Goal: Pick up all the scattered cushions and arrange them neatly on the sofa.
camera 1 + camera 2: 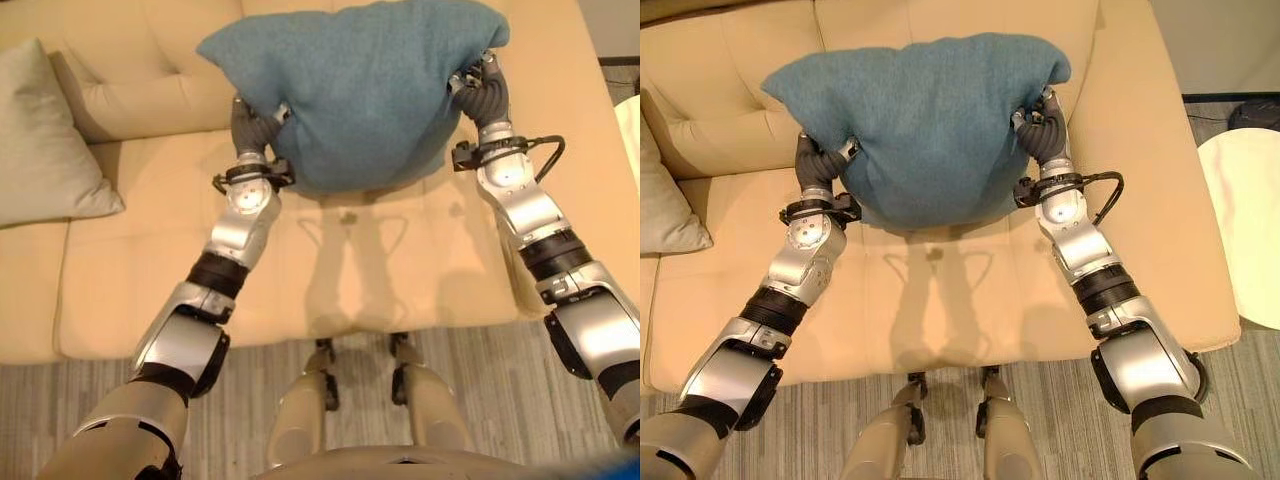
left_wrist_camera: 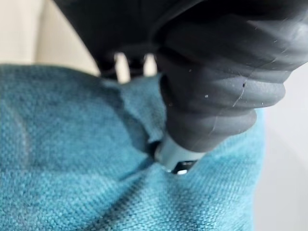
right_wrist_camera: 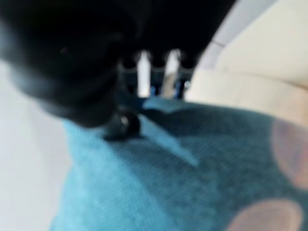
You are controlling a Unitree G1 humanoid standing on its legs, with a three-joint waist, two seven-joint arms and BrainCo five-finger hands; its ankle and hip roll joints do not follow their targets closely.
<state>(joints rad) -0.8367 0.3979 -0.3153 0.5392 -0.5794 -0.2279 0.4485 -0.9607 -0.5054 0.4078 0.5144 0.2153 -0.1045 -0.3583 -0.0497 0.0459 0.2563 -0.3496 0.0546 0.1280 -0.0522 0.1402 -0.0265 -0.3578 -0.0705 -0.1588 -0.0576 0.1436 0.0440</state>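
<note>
Aloft above the sofa [image 1: 420, 280], a soft, light teal cushion [image 1: 360, 90] (gripped at opposite edges) sags between left hand [image 1: 262, 118] and right hand [image 1: 478, 82], fingers pinching fabric.

Not much going on besides the main stuff tbh. There's a grey striped rug [image 1: 840, 420] running along the bottom of the frame in both eye views, its faint stripes going roughly up and down. Over on the right edge of the right eye view there's a round white side table [image 1: 1245, 225], only partly in frame, sitting just beside the couch arm. At the upper right, behind that table, there's a strip of pale wall with a dark baseboard [image 1: 1215, 97] along its bottom, plus something dark [image 1: 1252, 112] I can't make out.
</note>
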